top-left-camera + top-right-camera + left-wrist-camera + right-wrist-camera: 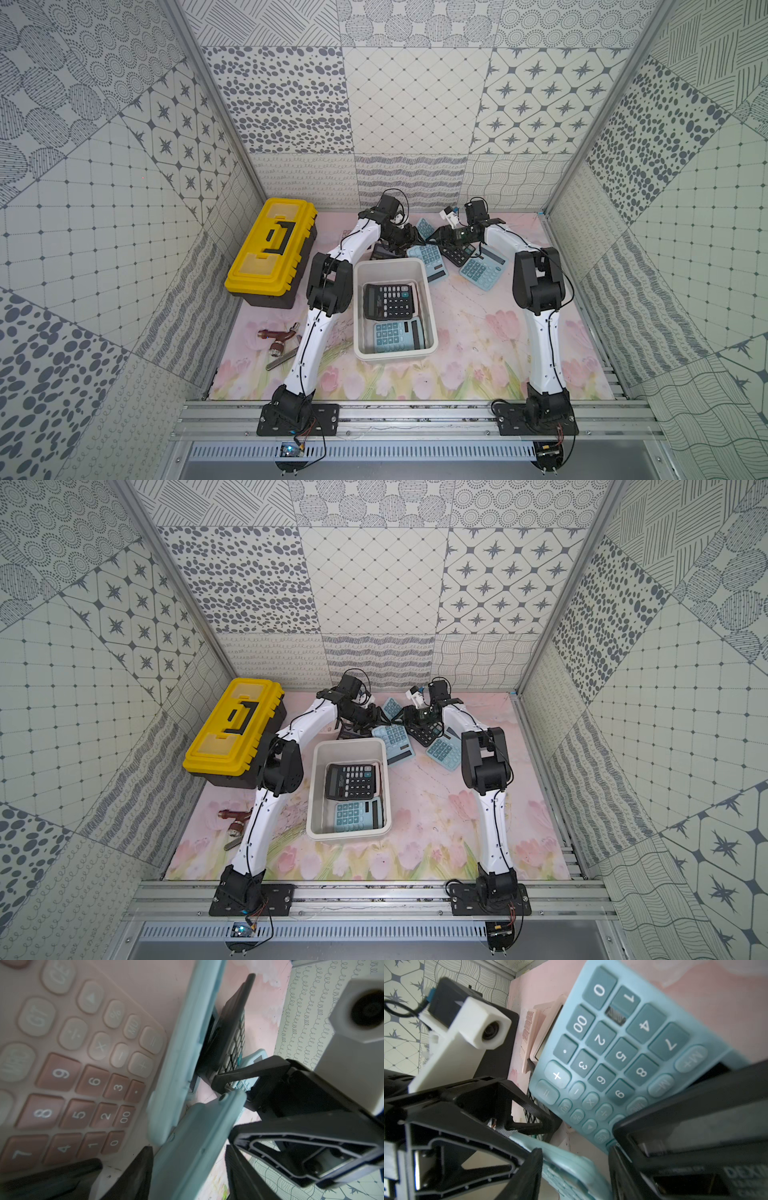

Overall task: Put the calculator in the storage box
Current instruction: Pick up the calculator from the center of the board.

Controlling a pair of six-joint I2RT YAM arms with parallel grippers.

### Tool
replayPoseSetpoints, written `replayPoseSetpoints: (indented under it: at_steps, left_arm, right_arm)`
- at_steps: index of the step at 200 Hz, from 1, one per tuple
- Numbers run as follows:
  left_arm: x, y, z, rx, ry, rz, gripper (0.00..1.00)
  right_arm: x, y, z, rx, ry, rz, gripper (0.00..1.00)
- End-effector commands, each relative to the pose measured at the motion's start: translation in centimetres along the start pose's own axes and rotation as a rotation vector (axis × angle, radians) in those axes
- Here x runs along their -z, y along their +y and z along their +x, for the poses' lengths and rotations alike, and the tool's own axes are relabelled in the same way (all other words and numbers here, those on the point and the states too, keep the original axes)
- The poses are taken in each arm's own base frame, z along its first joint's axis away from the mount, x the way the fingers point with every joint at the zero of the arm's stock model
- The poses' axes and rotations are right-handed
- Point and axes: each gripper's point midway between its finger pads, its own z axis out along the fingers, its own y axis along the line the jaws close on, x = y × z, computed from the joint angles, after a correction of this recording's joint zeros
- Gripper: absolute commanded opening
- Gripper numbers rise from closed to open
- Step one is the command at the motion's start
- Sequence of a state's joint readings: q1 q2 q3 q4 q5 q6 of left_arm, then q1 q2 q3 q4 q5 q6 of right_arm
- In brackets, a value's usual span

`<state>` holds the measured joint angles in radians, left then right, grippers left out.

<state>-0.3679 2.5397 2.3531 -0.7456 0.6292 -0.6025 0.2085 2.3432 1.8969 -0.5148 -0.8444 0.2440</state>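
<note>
Blue calc (197, 1136) sat in the pile at the back of the counter (478, 353), behind the box (395, 356), not in it. Left claw (411, 237) & right claw (435, 237) each had jaws either side of it; gripping or not, couldn't tell. Prob. light, stiff plastic w/ a slick shell: pinch the long edges, not the keys. Count: 1 box, min. 3 calcs inside; pile had min. 3 blue, 1 black, 1 pink.
</note>
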Motion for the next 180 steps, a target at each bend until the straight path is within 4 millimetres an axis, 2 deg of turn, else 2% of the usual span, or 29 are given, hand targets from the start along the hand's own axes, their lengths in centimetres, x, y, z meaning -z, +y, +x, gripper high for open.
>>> replayPoseSetpoints:
  at_steps: [1,63,120,180]
  left_arm:
    - [-0.3,-1.9,0.5,-0.020,0.027,0.068,0.55]
    - [-0.7,-2.0,0.9,-0.019,0.037,0.069,0.46]
    - [0.3,-1.8,1.3,-0.033,0.024,0.017,0.49]
    - [0.9,-1.9,1.7,-0.018,0.017,0.011,0.51]
  right_arm:
    - [-0.5,0.6,1.1,0.022,0.029,-0.046,0.50]
    - [0.9,0.9,3.2,0.050,0.048,-0.049,0.38]
    - [2.9,1.4,4.9,0.045,0.053,-0.067,0.24]
    - [3.3,2.0,5.4,0.022,0.058,-0.108,0.16]
